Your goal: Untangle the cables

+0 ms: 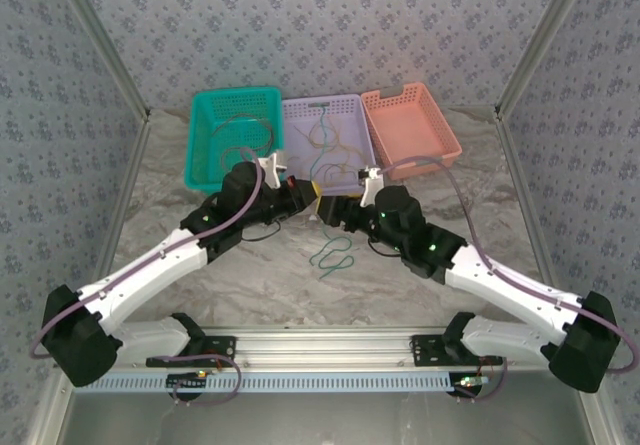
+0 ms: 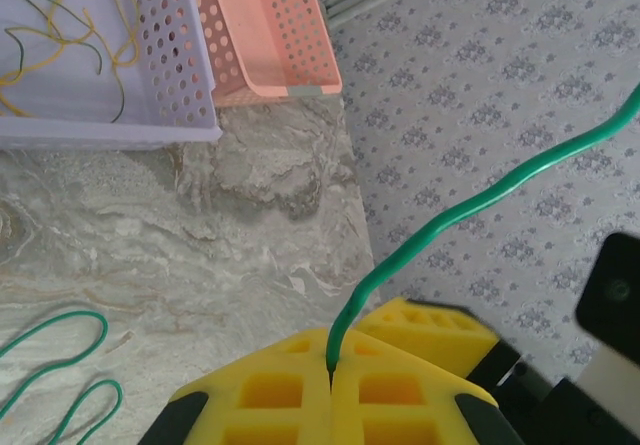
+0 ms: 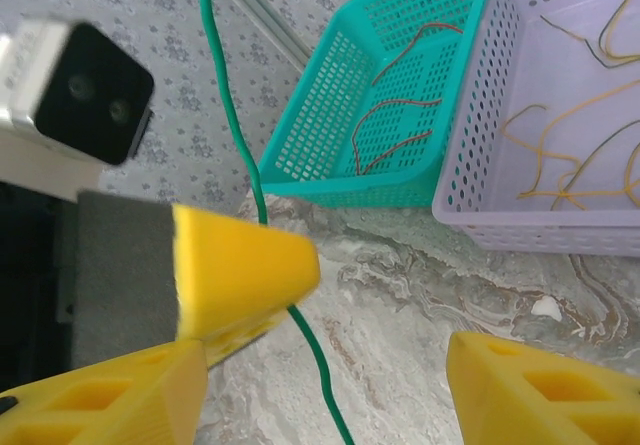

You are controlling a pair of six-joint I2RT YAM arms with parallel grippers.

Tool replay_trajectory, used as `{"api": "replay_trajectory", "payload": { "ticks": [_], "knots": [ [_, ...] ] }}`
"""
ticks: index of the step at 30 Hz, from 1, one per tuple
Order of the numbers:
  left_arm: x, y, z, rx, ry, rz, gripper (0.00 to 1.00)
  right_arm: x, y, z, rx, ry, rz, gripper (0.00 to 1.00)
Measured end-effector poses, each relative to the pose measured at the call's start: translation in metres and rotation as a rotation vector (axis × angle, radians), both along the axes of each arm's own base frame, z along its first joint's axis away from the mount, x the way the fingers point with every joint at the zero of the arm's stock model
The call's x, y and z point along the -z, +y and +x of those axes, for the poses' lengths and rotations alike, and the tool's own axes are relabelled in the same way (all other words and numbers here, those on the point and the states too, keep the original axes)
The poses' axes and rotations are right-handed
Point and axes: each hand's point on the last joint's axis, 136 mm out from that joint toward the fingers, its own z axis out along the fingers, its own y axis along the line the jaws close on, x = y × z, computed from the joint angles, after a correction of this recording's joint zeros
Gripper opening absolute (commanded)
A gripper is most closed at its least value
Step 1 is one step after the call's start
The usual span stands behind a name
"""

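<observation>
marbled tabletop [image 1: 260, 275], you're partway: red cables [image 3: 400, 105] sit in the teal basket [image 3: 320, 125], a yellow-green tangle [image 3: 570, 155] waits in the lilac basket [image 3: 480, 115], your left gripper [image 2: 330, 375] pinches a green cable [image 2: 480, 200], right gripper [image 3: 325, 365] gapes empty.

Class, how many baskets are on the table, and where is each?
3. The teal basket sits at the left, the lavender basket in the middle, the pink basket at the right, side by side.

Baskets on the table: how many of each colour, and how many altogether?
Teal basket: 1
Lilac basket: 1
Pink basket: 1
Total: 3
</observation>
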Motion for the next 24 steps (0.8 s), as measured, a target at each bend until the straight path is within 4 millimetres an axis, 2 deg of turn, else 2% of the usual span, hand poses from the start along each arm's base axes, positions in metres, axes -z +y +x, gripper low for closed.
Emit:
{"api": "replay_trajectory", "payload": {
  "ticks": [4, 7, 11, 15, 17, 19, 20, 21, 22, 24],
  "knots": [
    [0.007, -0.004, -0.011, 0.034, 0.022, 0.019, 0.0, -0.035, -0.018, -0.004, 0.039, -0.072, 0.075, 0.69],
    [0.008, -0.005, -0.012, 0.04, 0.027, 0.021, 0.0, -0.052, -0.027, -0.006, 0.058, -0.104, 0.111, 0.72],
    [0.009, -0.007, -0.015, 0.052, 0.025, 0.024, 0.0, -0.057, -0.028, 0.007, 0.083, -0.104, 0.115, 0.71],
    [0.014, -0.013, -0.02, 0.076, 0.032, 0.035, 0.0, -0.053, -0.013, 0.03, 0.084, -0.068, 0.105, 0.65],
    [0.016, -0.015, -0.021, 0.083, 0.033, 0.042, 0.0, -0.05, -0.002, 0.038, 0.074, -0.047, 0.104, 0.55],
    [0.018, -0.016, -0.022, 0.089, 0.034, 0.047, 0.0, -0.047, 0.008, 0.046, 0.064, -0.03, 0.107, 0.31],
    [0.018, -0.016, -0.022, 0.09, 0.034, 0.049, 0.0, -0.044, 0.011, 0.05, 0.063, -0.018, 0.108, 0.13],
    [0.019, -0.016, -0.023, 0.091, 0.034, 0.053, 0.0, -0.04, 0.014, 0.054, 0.065, -0.008, 0.106, 0.04],
    [0.02, -0.015, -0.023, 0.092, 0.034, 0.057, 0.0, -0.037, 0.014, 0.056, 0.07, 0.0, 0.104, 0.0],
    [0.022, -0.015, -0.023, 0.094, 0.035, 0.068, 0.0, -0.031, 0.014, 0.06, 0.081, 0.022, 0.103, 0.0]
  ]
}}
